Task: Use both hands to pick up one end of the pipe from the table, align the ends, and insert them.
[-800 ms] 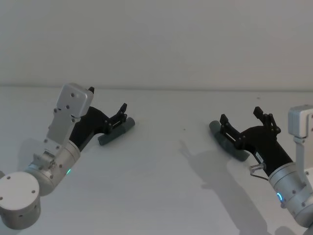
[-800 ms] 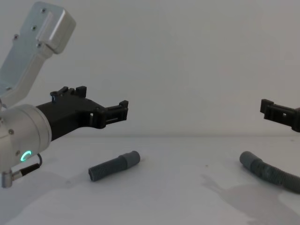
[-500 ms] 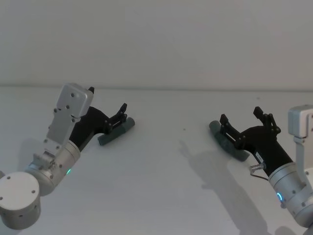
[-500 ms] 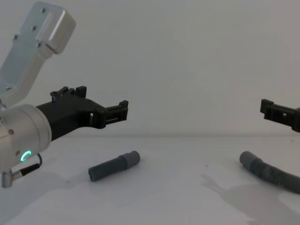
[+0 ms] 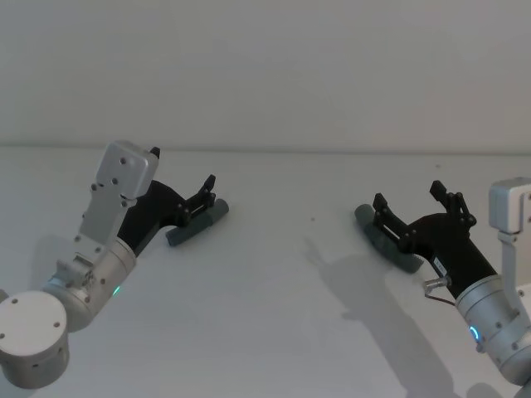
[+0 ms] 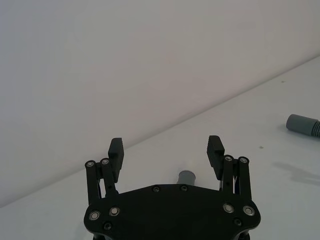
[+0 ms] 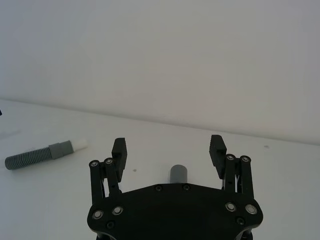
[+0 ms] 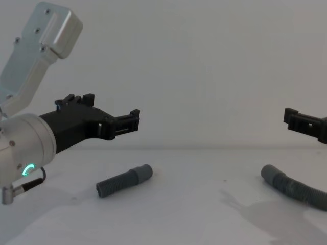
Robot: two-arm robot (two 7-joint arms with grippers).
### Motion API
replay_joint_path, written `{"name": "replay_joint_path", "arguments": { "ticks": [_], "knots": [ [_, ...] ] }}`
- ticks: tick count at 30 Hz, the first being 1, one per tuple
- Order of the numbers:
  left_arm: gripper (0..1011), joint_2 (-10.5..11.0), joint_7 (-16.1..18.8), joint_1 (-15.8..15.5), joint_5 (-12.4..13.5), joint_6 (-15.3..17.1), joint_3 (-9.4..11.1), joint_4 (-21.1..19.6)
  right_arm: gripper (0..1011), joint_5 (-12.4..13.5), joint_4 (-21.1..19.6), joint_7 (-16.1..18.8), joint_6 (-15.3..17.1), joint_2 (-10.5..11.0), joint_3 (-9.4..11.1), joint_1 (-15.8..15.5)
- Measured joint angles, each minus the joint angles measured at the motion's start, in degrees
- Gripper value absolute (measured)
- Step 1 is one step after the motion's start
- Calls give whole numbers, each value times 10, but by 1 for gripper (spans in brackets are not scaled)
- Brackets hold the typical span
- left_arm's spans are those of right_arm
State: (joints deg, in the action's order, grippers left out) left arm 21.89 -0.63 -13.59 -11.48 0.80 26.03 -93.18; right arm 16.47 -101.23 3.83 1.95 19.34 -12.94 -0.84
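Observation:
The short straight pipe [image 5: 196, 224] lies on the white table [image 5: 265, 315] at the left; its grey cuff [image 8: 142, 172] points right. My left gripper [image 5: 204, 196] hovers open well above it, its fingertips [image 6: 116, 148] spread. The longer curved pipe [image 5: 387, 245] lies at the right, with its cuff [image 8: 269, 173] pointing left. My right gripper [image 5: 410, 204] hangs open over that pipe with the cuff [image 7: 178, 174] well below its spread fingers [image 7: 217, 145]. From the right wrist the short pipe [image 7: 35, 156] shows its white tip [image 7: 80, 145].
A plain pale wall rises behind the table's far edge [image 5: 315, 151]. A bare stretch of table [image 8: 204, 204] lies between the two pipe pieces.

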Motion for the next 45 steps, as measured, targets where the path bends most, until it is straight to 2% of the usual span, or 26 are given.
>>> {"name": "replay_joint_path", "arguments": {
  "ticks": [45],
  "knots": [
    [1001, 0, 0, 0, 0, 0, 0, 0, 1000, 0, 0, 0, 0, 0, 0, 0]
  ]
}}
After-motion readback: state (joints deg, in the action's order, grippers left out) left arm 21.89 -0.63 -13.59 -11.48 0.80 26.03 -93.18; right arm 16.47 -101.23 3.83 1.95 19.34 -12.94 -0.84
